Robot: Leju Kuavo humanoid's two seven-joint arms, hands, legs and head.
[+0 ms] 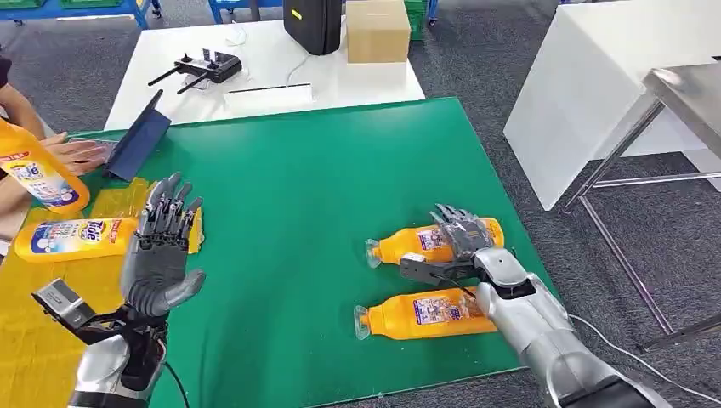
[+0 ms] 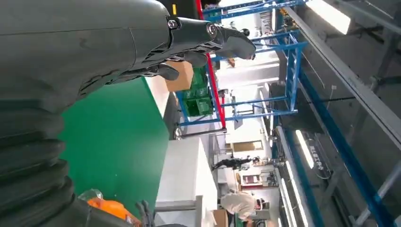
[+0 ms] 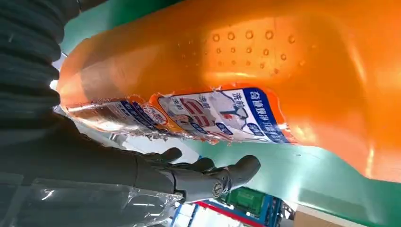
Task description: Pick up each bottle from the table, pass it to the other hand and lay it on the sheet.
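Note:
Two orange bottles lie on the green mat (image 1: 315, 187) at the right: a far bottle (image 1: 425, 244) and a near bottle (image 1: 425, 314). My right hand (image 1: 457, 240) reaches over the far bottle, fingers (image 1: 455, 219) across its top and thumb on its near side. Up close, the far bottle (image 3: 283, 61) lies against the palm, with the fingers (image 3: 203, 177) straight and a gap of green between. A third bottle (image 1: 75, 236) lies on the yellow sheet (image 1: 34, 340) at the left. My left hand (image 1: 161, 246) is raised beside it, fingers spread, holding nothing; the left hand (image 2: 118, 42) shows the same from the wrist.
A person at the far left is behind another orange bottle (image 1: 38, 174), with a hand (image 1: 76, 153) near a dark laptop (image 1: 136, 138). Behind, a white table carries a remote controller (image 1: 204, 66), a black case (image 1: 313, 24) and a cardboard box (image 1: 377, 30). A metal table (image 1: 689, 93) stands right.

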